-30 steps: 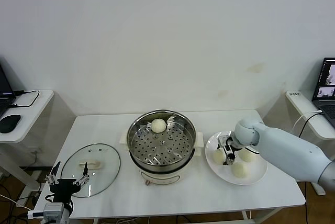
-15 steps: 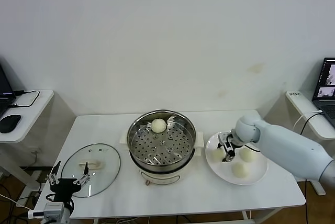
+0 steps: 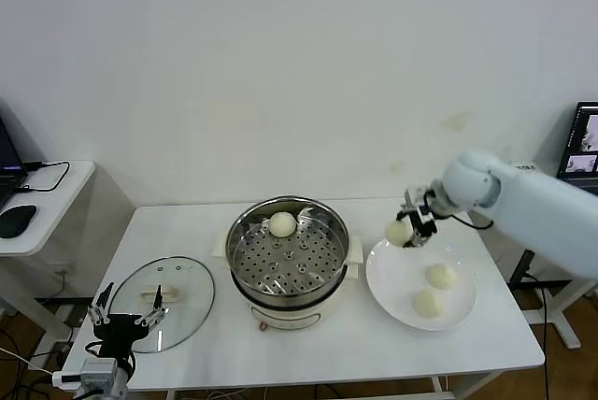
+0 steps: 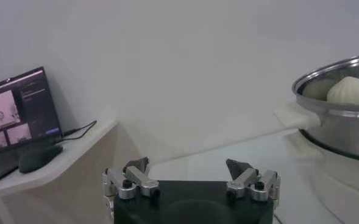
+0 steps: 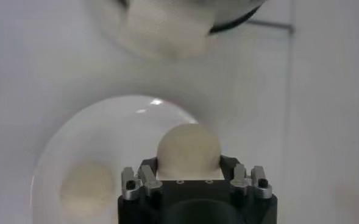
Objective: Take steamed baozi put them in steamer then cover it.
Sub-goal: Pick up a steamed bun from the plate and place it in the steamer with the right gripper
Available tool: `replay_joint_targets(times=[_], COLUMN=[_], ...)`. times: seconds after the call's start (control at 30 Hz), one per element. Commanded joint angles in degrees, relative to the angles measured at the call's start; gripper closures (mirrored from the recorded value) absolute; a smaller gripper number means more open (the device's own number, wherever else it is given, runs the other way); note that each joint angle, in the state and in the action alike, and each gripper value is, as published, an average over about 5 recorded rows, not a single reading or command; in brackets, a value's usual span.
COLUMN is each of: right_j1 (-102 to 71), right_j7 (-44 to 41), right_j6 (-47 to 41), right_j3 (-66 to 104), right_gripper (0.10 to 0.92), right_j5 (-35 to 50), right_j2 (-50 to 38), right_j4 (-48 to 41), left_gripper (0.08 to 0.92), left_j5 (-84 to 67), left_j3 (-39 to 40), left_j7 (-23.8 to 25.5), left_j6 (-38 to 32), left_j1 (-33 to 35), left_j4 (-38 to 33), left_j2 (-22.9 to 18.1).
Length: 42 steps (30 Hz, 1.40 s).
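Taking the steamer (image 3: 289, 252) as the landmark and working from the near table edge outward: the left gripper (image 3: 126, 318) hangs at the near left, well apart from the steamer, over the near rim of the cover (image 3: 161, 302). Its fingers are spread wide with nothing between them. The cover lies flat on the table (image 3: 224, 344), handle up, to the steamer's left.

To the steamer's right sits the white plate (image 3: 392, 286), its rim just beside the steamer's side handle. Two steamed baozi (image 3: 429, 303) rest on the plate's half away from the steamer.

A little farther back, the right gripper (image 3: 408, 230) is raised above the plate's edge nearest the steamer, with a third baozi (image 5: 188, 147) clamped between its fingers. The right wrist view shows the round bun filling the gap between the fingers, clear of the plate below.

Farthest back, a fourth baozi (image 3: 283, 224) sits on the perforated tray, at the steamer's far side.

The coming move, as I judge it, turns on one relation: the steamer's open mouth lies to the left of the held bun, close by and lower. The bun is round, so no long axis matters. The right arm is much the nearer to the steamer.

No brand, label or readable writing shows on any of these things.
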Motion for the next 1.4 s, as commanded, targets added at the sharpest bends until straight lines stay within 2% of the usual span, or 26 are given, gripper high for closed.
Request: replay_joint_targets(times=[0.03, 0.37, 0.73, 0.97, 1.27, 1.4], right_j1=[12.61, 5.19, -2.34, -3.74, -4.03, -3.05], right_j7=[6.17, 12.96, 15.09, 15.92, 16.41, 15.63], right_j6=[-7.30, -14.91, -17.30, -17.59, -17.63, -17.61], right_j3=[-7.73, -7.33, -6.76, -7.44, -7.98, -7.93], right_gripper=[0.389, 0.381, 0.383, 0.384, 0.380, 0.324], right_j5=[14.74, 22.05, 22.00, 21.58, 21.45, 21.62], right_j2=[10.17, 26.81, 37.34, 40.63, 40.73, 39.29], right_j4=[3.97, -2.46, -12.65, -16.14, -16.67, -15.21], left_gripper=[0.177, 0.177, 0.177, 0.177, 0.177, 0.177], left_j5=[-0.03, -0.13, -0.22, -0.42, -0.51, -0.50], left_j3=[-0.12, -1.31, -1.10, -1.05, -0.68, -0.53], left_j7=[-0.02, -0.16, -0.09, -0.13, -0.16, -0.14], left_j6=[0.01, -0.11, -0.11, -0.24, -0.29, -0.29], left_j1=[0.04, 0.66, -0.53, -0.62, -0.99, -1.09], left_j4=[-0.05, -0.71, -0.84, -0.79, -0.98, -0.91], left_j2=[0.07, -0.27, -1.02, -1.10, -1.33, -1.27])
